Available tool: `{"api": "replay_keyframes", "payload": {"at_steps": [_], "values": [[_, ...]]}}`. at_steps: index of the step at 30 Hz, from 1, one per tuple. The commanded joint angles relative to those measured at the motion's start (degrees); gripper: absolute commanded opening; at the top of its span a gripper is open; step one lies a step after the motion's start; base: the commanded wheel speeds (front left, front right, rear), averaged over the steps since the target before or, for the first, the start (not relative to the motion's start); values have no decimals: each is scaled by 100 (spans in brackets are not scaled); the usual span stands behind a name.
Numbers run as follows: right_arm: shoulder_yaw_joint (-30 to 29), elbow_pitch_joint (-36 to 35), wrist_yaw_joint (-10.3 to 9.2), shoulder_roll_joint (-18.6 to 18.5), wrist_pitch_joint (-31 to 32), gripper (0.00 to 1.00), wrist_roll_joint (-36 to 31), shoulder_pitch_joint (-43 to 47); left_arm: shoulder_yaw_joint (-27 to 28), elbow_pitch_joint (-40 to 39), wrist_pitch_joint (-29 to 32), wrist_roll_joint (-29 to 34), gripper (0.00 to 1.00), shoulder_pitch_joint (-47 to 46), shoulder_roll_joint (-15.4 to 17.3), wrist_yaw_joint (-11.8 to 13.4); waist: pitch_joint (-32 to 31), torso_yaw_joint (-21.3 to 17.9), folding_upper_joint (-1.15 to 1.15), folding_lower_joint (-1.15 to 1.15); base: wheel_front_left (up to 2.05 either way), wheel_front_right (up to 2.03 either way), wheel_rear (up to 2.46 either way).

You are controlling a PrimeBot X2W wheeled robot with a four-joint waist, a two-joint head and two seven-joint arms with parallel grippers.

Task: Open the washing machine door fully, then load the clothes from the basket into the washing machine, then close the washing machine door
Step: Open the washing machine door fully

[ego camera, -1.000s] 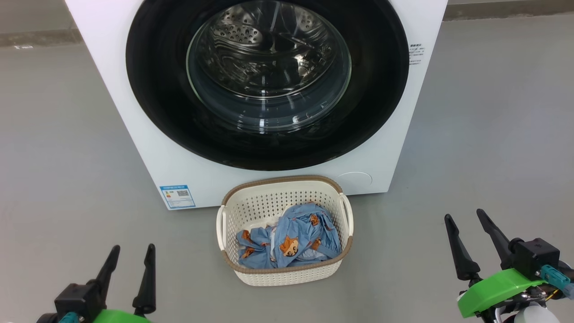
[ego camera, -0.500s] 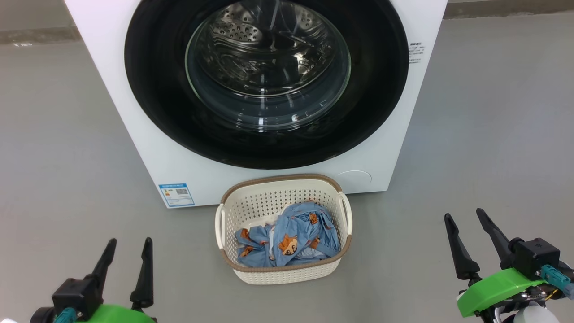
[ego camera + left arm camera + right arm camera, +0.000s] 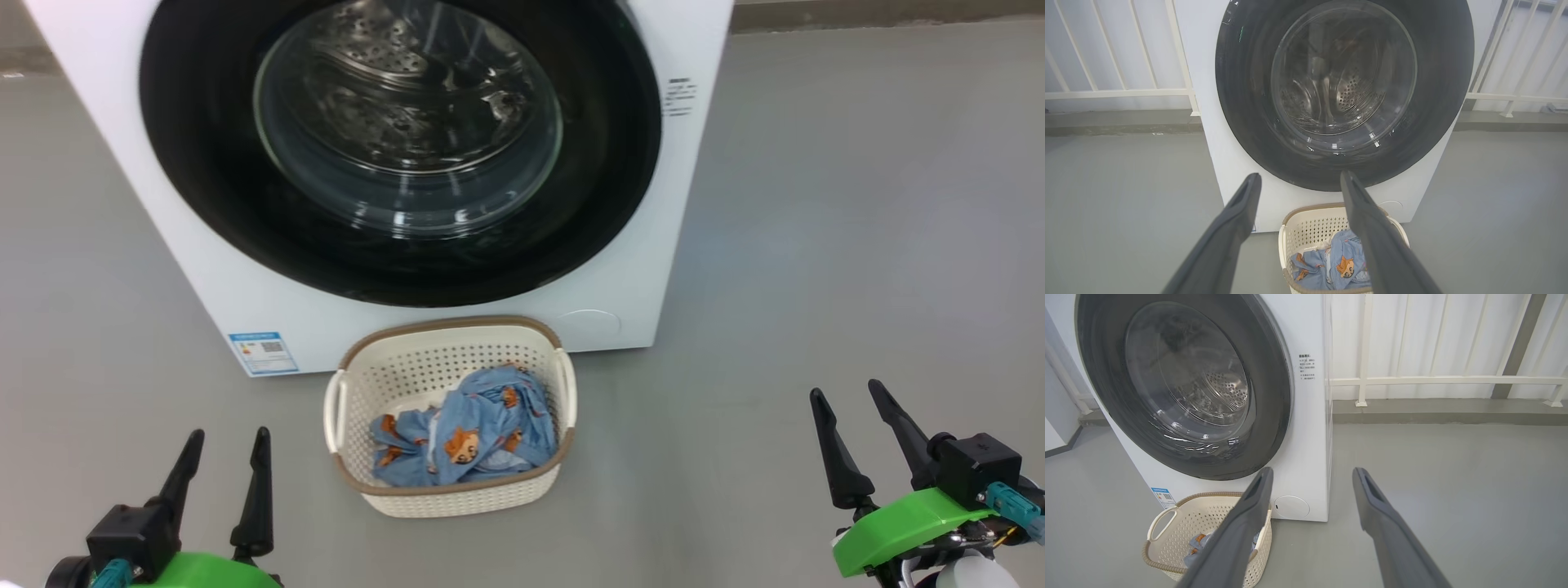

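Two grippers: the left gripper (image 3: 228, 433) and right gripper (image 3: 845, 389) point level ahead, well above the floor (image 3: 816, 204), fingers spread on both, holding nothing.
Change: the machine and basket sit further left in the head view than half a second ago (the camera has turned; the things have not moved).
Meaning: probably lining up on the door; opening has not begun.
One door: the door (image 3: 400, 147) is shut on the one washing machine (image 3: 604, 278).
One basket: the basket (image 3: 457, 498) stands just before the machine, with one heap of clothes (image 3: 461, 433) inside.
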Motion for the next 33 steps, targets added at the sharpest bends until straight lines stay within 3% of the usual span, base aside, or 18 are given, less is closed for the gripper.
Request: {"api": "replay_keyframes", "payload": {"at_steps": [1,14,33], "values": [[95,-130,9,-52,-69,100,25,-144,190,-165,-37,32,100,-265,93,-10,8,1,0,0,123,123,-246],[34,-264,9,-11,-69,100,59,-151,180,-345,-37,48,100,-236,75,-10,83,18,0,0,85,85,-170],[-22,-284,9,-7,-69,100,33,-167,99,-476,-37,111,100,-143,55,-10,136,20,0,0,4,4,-8]]}}
